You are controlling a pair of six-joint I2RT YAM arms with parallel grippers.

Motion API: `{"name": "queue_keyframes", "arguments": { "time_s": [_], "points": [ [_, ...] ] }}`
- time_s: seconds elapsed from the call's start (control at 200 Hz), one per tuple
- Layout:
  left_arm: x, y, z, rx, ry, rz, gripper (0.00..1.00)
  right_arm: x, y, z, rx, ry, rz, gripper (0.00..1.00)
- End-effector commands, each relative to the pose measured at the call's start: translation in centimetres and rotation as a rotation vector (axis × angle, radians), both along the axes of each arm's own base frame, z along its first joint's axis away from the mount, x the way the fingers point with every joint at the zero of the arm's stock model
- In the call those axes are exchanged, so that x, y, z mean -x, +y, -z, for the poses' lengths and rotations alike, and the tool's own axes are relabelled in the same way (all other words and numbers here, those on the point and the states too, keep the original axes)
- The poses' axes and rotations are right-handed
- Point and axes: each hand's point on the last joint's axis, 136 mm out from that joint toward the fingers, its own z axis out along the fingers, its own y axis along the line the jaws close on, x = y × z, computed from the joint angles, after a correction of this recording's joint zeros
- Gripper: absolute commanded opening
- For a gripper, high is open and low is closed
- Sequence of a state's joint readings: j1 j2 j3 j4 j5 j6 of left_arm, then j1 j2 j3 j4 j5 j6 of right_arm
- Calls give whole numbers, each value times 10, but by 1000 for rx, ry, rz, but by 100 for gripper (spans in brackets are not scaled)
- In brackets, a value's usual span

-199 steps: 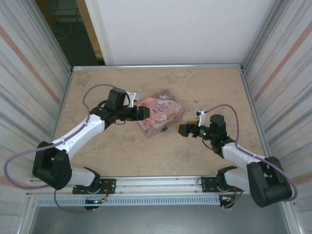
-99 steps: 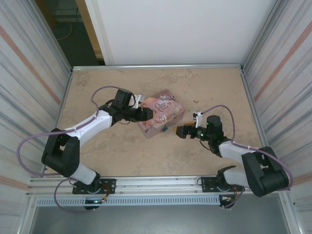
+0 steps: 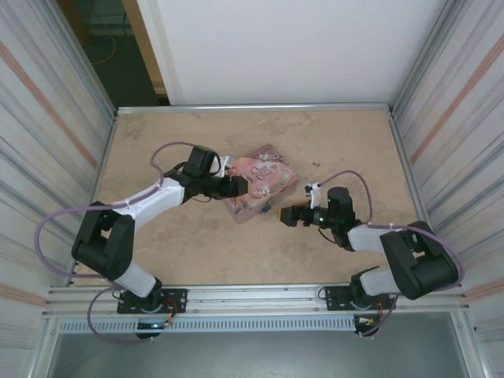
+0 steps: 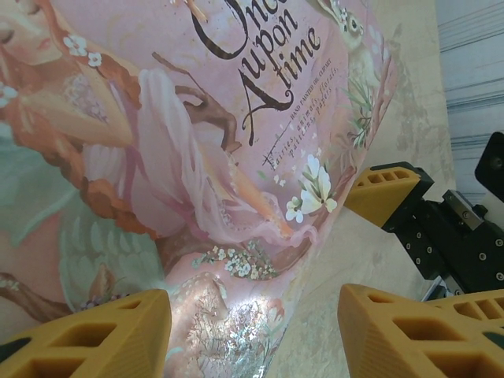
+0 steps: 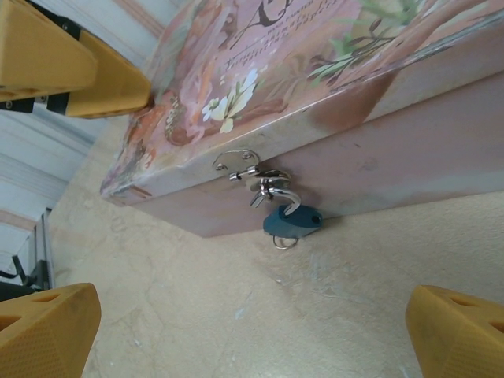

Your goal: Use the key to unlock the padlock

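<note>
Tan table (image 3: 197, 252) is holding up the pink tin (image 3: 264, 179). On the tin's front, the padlock (image 5: 293, 221) is hanging from the clasp (image 5: 236, 164), so the job is looking unfinished. I cannot tell where the key is. The right claw (image 5: 252, 331) is gaping wide before the tin, holding nothing. The left claw (image 4: 252, 315) is sitting half open over the tin's lid.

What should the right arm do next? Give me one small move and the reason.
Probably ease the right gripper forward, jaws open, toward the padlock. The padlock hangs from the hasp on the pink tin, on its front wall, with a small ring under it, and the gripper is apart from it. The left gripper is over the tin's lid and may steady it.
</note>
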State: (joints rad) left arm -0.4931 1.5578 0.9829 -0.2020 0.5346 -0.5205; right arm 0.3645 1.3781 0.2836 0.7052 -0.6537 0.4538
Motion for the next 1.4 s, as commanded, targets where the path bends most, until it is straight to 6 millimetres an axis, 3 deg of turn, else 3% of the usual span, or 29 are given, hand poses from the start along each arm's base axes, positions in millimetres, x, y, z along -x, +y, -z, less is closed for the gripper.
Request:
{"name": "queue_keyframes", "arguments": {
  "time_s": [0.0, 1.398],
  "points": [
    [10, 1, 20, -20, 55, 8, 58, -7, 10, -14, -14, -81, -46, 97],
    [13, 5, 25, -31, 80, -9, 58, -20, 54, 3, -33, -129, -169, 78]
  ]
}}
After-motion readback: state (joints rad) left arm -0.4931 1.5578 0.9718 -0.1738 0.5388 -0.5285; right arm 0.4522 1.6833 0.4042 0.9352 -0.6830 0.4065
